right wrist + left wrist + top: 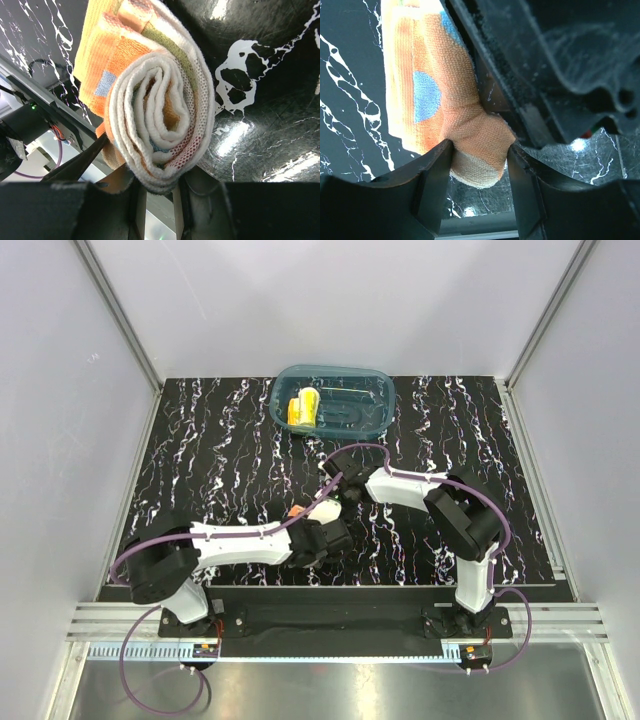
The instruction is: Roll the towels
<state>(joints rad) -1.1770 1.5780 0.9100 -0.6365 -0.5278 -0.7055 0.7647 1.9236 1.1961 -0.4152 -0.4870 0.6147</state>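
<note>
Already the yellow towel (301, 410) lies rolled in the teal tub (386, 405) at upper centre, while the orange towel (155, 115), mid-frame over the bench (200, 470), looks rolled too, left jaws part open around it and right jaws clamped on it, probably awaiting placement.

Top view: orange towel (294, 510) nearly all covered by left gripper (325, 528) and right gripper (332, 496); only a sliver shows.
Yellow towel (302, 411) in tub (375, 390): markings too small to read.
Left wrist view: orange towel runs off top edge; its right side hidden behind a blurred dark body (555, 75).
Right wrist view: roll's lower end lost between fingers (200, 200); far end cut off at top.
</note>
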